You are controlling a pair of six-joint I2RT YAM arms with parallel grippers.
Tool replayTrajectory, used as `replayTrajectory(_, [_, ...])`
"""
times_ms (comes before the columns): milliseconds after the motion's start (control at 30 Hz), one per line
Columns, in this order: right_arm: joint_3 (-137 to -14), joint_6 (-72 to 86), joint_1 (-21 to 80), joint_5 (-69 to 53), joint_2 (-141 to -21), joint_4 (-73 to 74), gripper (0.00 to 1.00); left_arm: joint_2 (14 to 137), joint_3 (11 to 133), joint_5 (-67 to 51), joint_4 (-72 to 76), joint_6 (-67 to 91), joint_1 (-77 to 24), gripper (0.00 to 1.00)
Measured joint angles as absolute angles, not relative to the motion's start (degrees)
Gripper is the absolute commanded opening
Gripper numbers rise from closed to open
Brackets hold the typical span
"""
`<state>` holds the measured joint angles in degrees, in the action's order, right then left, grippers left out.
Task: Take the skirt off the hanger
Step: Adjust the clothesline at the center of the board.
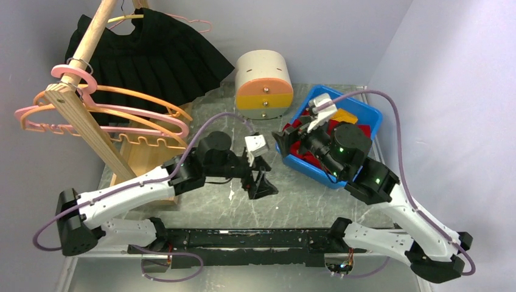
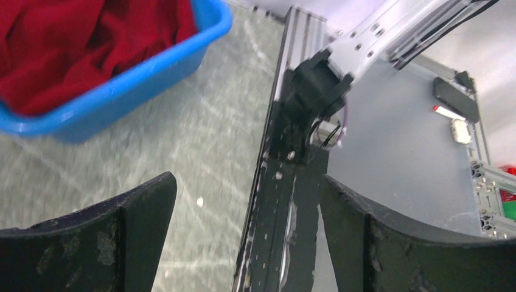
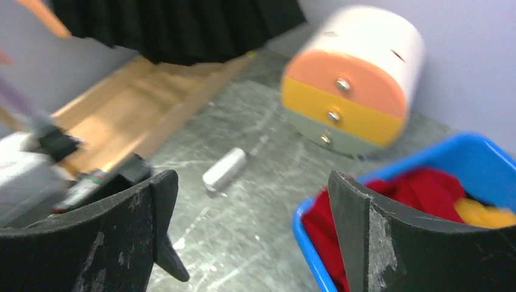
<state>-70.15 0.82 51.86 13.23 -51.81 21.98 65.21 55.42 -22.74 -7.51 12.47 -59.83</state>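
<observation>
The black skirt (image 1: 152, 58) is observed hung on a hanger (image 1: 201, 23) at the top of the wooden rack (image 1: 85, 128), at the far left of the table (image 1: 201, 207). The left end effector (image 2: 246, 182) is held well above the table centre, jaws spread, nothing gripped. The right end effector (image 3: 252, 182) is likewise spread and empty, beside the blue bin (image 1: 365, 109), well apart from the skirt.

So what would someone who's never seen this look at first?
Probably the big black skirt, hanging from a hanger on the wooden rack at the far left. Next comes the bright blue bin on the right, stuffed with red cloth. Between them, at the back, sits a round drawer box with orange and yellow drawers.
</observation>
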Motion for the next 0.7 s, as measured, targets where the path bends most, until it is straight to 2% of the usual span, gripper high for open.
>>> replayTrajectory(300, [-66.2, 4.5, 51.8, 33.7, -40.4, 26.4, 1.0, 76.7, 71.6, -21.1, -8.4, 10.3, -63.2, 0.89])
replayTrajectory(467, [-66.2, 5.4, 51.8, 37.8, -37.6, 25.6, 1.0, 79.2, 72.2, -14.6, -10.5, 11.7, -63.2, 0.89])
replayTrajectory(567, [-66.0, 6.3, 51.8, 39.1, -39.9, 25.6, 1.0, 79.3, 70.9, -11.4, -11.4, 13.0, -63.2, 0.93])
replayTrajectory(700, [-65.8, 7.3, 51.8, 39.3, -44.3, 25.9, 1.0, 78.7, 68.4, -7.0, -13.4, 16.0, -62.2, 0.9])
